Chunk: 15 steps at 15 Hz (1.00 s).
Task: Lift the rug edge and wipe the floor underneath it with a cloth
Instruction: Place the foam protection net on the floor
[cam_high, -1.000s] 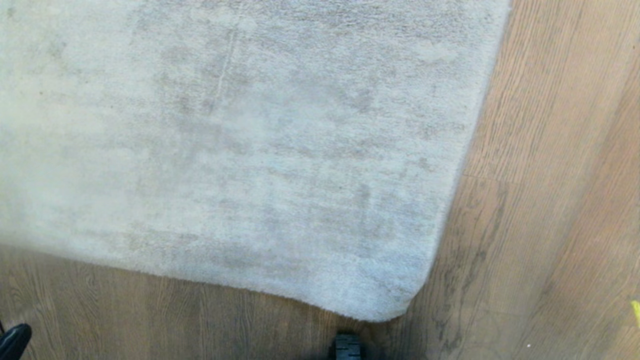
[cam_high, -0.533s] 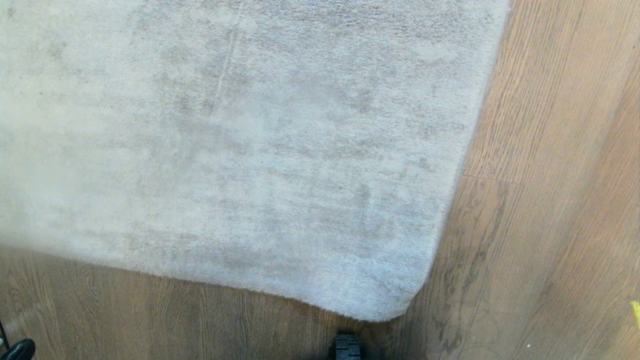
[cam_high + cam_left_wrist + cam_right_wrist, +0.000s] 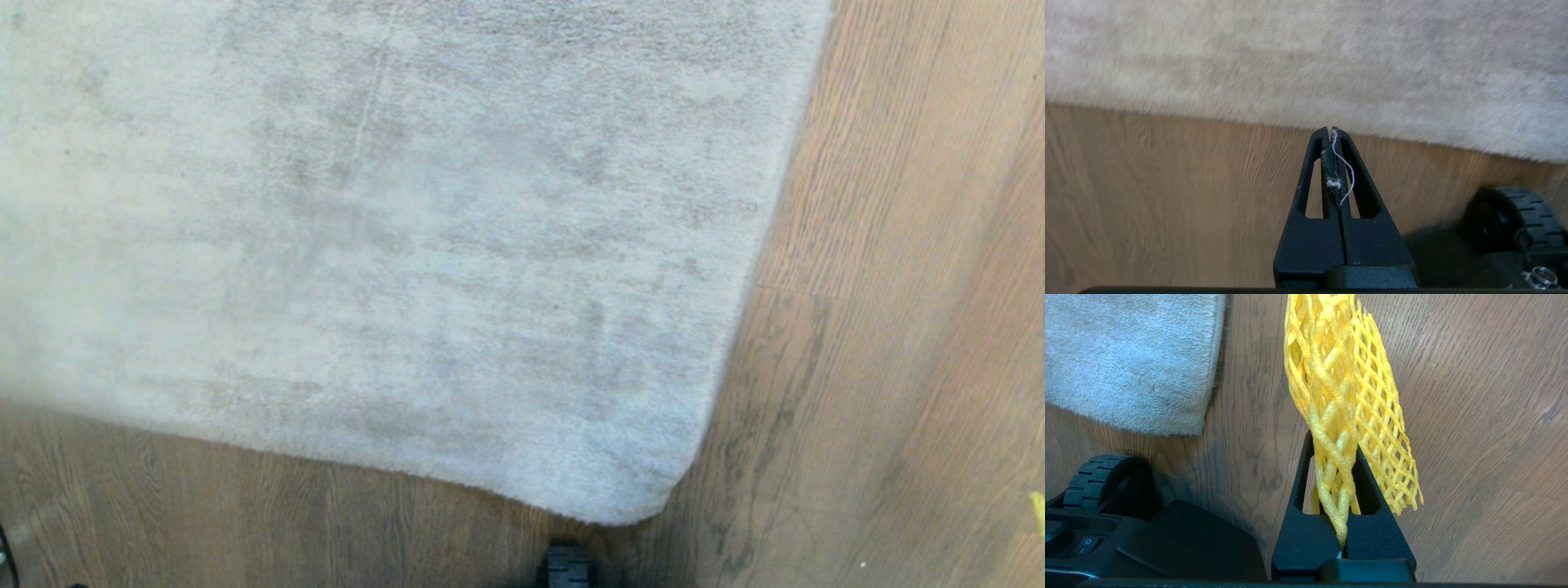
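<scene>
The pale grey rug lies flat, its rug edge and rounded corner resting on the brown wood floor. My left gripper is shut and holds nothing. It hovers over the floor just short of the rug edge, with a white thread and lint stuck on its fingers. It is outside the head view. My right gripper is shut on the yellow mesh cloth, which hangs over bare floor beside the rug corner. A sliver of the cloth shows at the head view's right edge.
A black wheel of my base sits just before the rug corner; the same base shows in the wrist views as a wheel and a wheel with housing. Wood floor runs along the rug's near and right sides.
The black tip of my left gripper at the head view's lower left has slid down out of that view. The rug and the yellow sliver have not moved.
</scene>
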### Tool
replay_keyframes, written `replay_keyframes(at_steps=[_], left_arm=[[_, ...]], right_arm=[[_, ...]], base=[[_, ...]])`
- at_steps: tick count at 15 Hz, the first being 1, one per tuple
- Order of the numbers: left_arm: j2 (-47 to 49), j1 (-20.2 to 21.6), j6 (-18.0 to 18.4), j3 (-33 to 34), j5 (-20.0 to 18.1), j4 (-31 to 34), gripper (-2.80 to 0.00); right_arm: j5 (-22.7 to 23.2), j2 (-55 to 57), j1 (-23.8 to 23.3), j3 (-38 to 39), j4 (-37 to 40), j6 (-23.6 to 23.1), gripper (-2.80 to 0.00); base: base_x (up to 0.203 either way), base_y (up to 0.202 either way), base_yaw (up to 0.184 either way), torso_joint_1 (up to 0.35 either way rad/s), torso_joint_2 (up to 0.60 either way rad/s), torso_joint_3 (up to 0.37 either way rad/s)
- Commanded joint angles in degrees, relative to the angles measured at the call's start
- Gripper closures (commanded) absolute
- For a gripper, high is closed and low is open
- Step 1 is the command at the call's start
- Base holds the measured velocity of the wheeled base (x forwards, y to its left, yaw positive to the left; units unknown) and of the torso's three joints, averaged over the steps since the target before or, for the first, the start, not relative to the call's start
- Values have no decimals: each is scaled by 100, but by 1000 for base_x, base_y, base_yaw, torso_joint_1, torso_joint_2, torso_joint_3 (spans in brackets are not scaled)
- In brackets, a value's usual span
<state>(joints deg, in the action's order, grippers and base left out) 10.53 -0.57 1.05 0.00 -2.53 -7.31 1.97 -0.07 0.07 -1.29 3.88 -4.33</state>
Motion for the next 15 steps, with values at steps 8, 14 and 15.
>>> replay_keyframes(at_steps=[8, 14, 15], left_arm=[[-1053, 57, -104, 0, 280, 714, 0], [-1053, 57, -131, 0, 280, 722, 0], [-1053, 57, -147, 0, 280, 718, 0]], right_arm=[[5, 7, 1, 5, -1, -7, 0], [5, 7, 1, 0, -1, -7, 0], [5, 7, 1, 6, -1, -7, 0]], base=[[0, 0, 0, 0, 0, 0], [0, 0, 0, 0, 0, 0], [0, 0, 0, 0, 0, 0]])
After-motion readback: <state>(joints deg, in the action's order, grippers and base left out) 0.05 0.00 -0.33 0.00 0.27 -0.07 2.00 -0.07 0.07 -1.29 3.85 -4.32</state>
